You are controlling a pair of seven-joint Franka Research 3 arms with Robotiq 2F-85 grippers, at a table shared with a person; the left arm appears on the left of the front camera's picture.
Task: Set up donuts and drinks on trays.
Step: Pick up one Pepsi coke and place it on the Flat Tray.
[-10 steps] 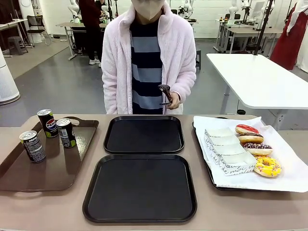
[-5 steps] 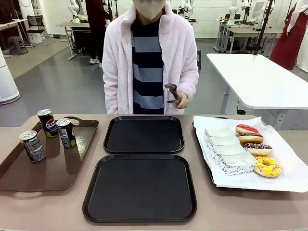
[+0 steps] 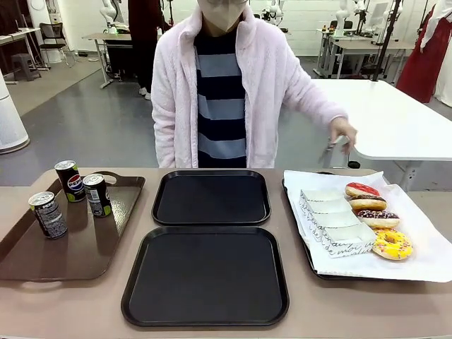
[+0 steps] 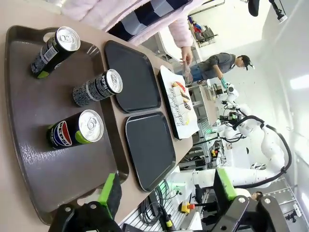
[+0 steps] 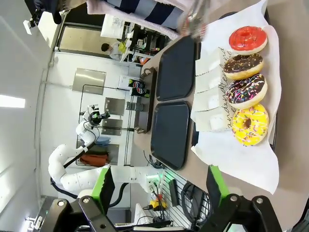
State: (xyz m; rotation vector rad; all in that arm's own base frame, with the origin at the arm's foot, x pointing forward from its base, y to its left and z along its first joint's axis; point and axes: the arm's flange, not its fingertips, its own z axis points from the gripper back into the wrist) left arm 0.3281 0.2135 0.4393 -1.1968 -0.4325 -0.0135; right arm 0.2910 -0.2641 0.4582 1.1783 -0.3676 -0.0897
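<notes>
Three cans (image 3: 48, 214) stand at the brown tray's (image 3: 78, 258) far end, four donuts (image 3: 379, 218) on white paper (image 3: 424, 247). Two black trays (image 3: 212, 198) lie bare at the middle of the tabletop (image 3: 353, 311). Left fingers (image 4: 107, 191) and right fingers (image 5: 103, 186) are spread, holding nothing.

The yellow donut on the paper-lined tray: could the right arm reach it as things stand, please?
Probably yes: the right gripper, jaws open, faces the yellow donut, uncovered at the row's near end, and the person's hand is beyond the tray's far edge.

Bright, even overhead room light; shadows soft and short. Ceiling light (image 4: 300, 82) blown out in left wrist view. Faint sheen on brown tray (image 3: 85, 247). Person's hand (image 3: 343, 132) motion-blurred. Wrist views bow at edges; left tool (image 4: 166, 188) and right tool (image 5: 159, 186) slightly soft.
</notes>
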